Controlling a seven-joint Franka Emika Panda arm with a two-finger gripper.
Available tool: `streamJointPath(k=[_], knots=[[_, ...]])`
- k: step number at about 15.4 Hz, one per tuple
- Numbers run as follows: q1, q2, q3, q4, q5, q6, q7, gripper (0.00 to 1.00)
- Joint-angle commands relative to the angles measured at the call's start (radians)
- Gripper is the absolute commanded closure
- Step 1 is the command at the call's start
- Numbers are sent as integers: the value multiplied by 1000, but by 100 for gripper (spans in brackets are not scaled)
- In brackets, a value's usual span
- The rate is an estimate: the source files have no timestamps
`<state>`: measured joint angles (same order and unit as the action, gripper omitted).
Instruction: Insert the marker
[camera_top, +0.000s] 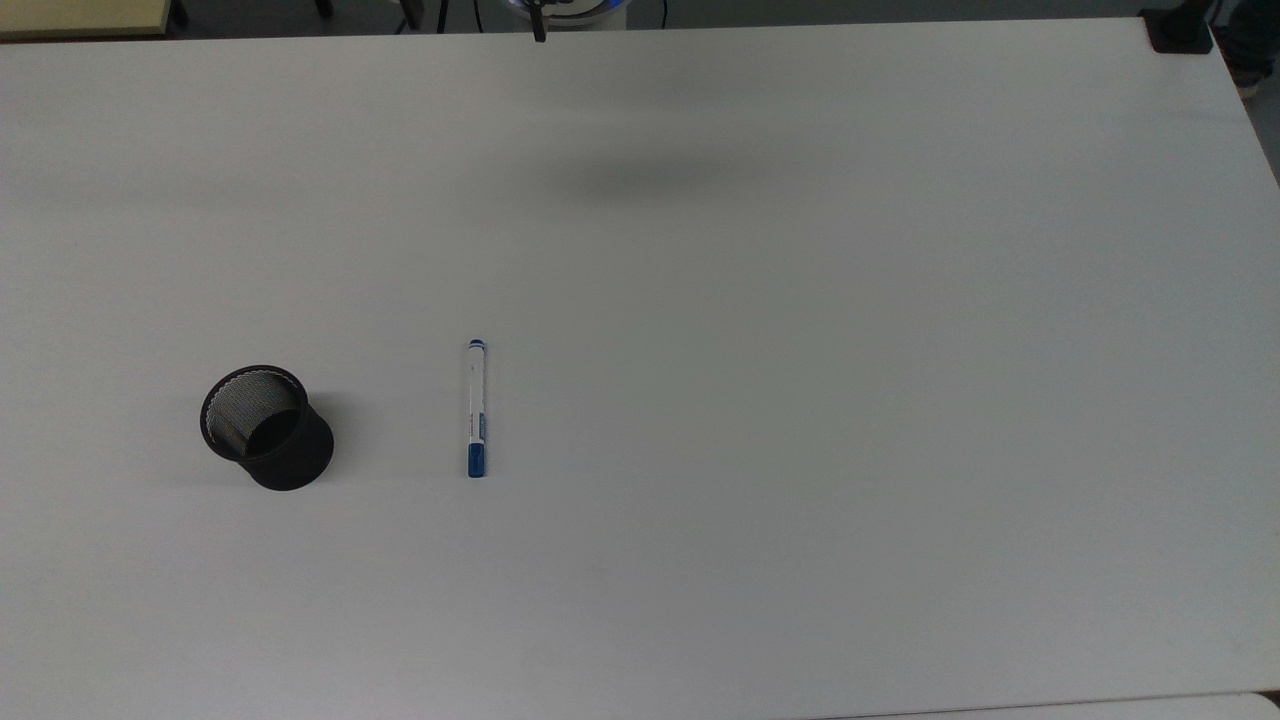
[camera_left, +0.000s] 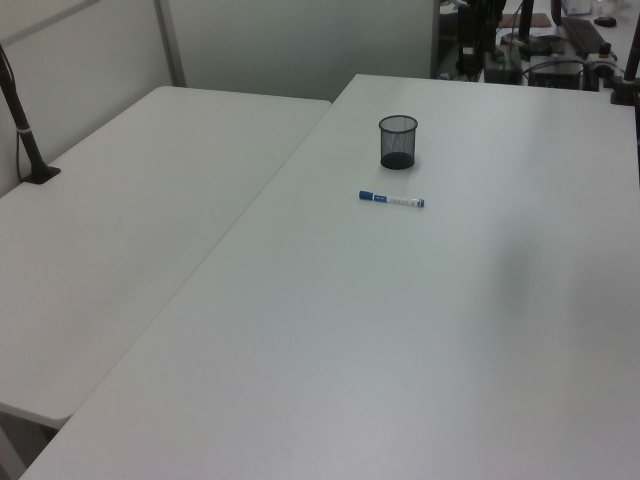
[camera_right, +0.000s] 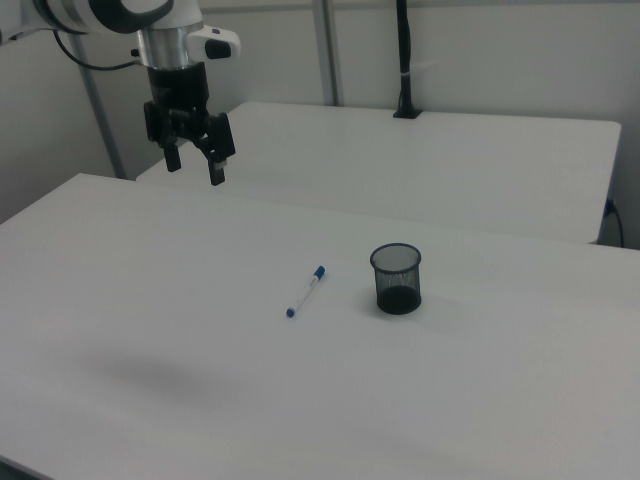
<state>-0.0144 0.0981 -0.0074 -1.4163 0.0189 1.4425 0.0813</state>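
The marker (camera_right: 305, 291) lies flat on the white worktop (camera_right: 200, 380), well in from every edge, nothing touching it. In the right view its small blue end points toward the near edge and its blue cap toward the far edge; in the top view it runs straight up and down the picture, cap (camera_top: 477, 460) at the bottom, closer to the top view's left edge than to its right. The print on the blue label band is too small to read.

Just beside the marker, apart from it, stands a black mesh cup (camera_right: 397, 279), upright and mouth up. It is at the right view's right of the marker, at the top view's left of it, and beyond it in the left view. Its floor is dark, and what it may hold cannot be made out.

High above the worktop's near side, left of the marker in the right view, hangs the gripper (camera_right: 193, 163), fingers pointing down and spread, with nothing between them. The arm above it is cut off by the picture's top edge. A soft shadow lies on the worktop.

Beyond a narrow seam stands a second white table (camera_right: 450, 160) with a black post (camera_right: 404, 60) at its far edge.
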Motion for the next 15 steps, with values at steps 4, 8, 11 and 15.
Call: streamJointPath(k=[4,8,11,15], knots=[[-82,11,-13,-9,22,65,-187,0],[-79,18,-11,-10,24,72,-192,0],[-84,20,-11,-10,24,72,-193,0],[-85,29,-13,-9,21,73,-195,0]])
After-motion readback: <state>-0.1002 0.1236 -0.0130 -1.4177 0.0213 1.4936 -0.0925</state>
